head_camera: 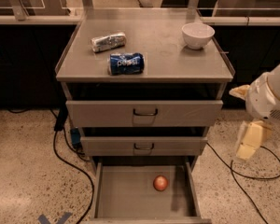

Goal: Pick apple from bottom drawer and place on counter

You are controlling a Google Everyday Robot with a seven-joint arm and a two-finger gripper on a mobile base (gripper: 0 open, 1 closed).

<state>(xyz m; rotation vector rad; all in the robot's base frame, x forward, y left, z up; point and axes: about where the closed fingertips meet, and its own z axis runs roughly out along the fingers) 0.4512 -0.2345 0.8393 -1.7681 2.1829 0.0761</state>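
The apple [160, 183] is small, round and red-orange, and it lies on the floor of the open bottom drawer [126, 195], right of the middle. The counter [163, 45] is the flat grey top of the drawer cabinet. My gripper [248, 141] hangs at the right side of the cabinet, about level with the middle drawer. It is above and well to the right of the apple, outside the drawer, and it holds nothing that I can see.
On the counter lie a blue Pepsi can [126, 63] on its side, a silver can on its side and a white bowl [198, 35]. The upper two drawers [144, 113] are closed. Black cables [67, 160] run across the speckled floor on both sides.
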